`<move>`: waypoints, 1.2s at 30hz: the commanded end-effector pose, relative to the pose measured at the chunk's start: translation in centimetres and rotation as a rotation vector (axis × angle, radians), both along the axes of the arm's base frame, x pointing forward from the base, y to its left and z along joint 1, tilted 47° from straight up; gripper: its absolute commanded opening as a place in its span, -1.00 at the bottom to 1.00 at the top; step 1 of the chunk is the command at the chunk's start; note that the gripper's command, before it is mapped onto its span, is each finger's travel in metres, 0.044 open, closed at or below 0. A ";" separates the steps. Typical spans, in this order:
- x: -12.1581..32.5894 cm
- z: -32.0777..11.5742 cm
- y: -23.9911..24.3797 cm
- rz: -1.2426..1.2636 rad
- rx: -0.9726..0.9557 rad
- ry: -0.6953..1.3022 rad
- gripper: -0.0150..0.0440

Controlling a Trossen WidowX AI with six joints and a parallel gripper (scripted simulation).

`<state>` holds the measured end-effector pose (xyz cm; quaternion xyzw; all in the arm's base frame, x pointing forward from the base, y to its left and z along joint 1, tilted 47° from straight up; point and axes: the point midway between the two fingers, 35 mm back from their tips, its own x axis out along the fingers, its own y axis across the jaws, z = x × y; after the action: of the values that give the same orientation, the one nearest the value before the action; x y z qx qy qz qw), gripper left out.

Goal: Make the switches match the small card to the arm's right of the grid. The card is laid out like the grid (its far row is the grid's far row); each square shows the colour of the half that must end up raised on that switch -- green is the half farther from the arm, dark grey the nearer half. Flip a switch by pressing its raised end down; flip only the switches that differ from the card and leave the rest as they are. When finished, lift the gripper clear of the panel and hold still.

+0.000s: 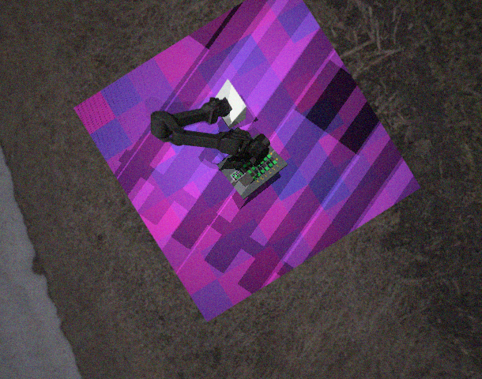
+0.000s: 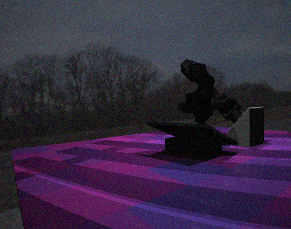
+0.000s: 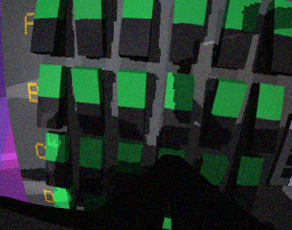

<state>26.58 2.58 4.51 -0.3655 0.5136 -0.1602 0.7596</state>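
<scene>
Four rows of two-coloured switches (image 1: 269, 166) (image 3: 131, 88), green on the far half and dark grey on the near half, sit on a tilted grey panel (image 1: 244, 192) (image 2: 190, 126) on a patterned pink and purple table (image 1: 233, 228) (image 2: 130, 170). My black arm (image 1: 200, 140) (image 2: 202, 91) reaches over it, from beside a pale wedge-shaped block (image 1: 236, 103) (image 2: 256, 125). The card (image 3: 291, 155) is at the right edge of my wrist view, cut off, so I cannot read its pattern from there.

What worries me is the tight spacing: a slight sideways drift could press a neighbouring switch that already matches. The claw hides part of the two nearest rows, and patchy shadows muddy the colours, so I could misjudge which end is raised. Pressing too far might jam the tip against the panel.

The claw (image 2: 202, 122) (image 3: 170, 163) is narrow—its fingers closed together, with nothing between them. It points down at the nearer rows; I cannot tell whether the tip touches a switch.
</scene>
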 end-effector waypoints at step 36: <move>-2.5 3.9 5.4 0.020 -0.001 -0.009 -0.49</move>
<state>23.99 7.75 8.44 -0.3718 0.5048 -0.1540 0.7637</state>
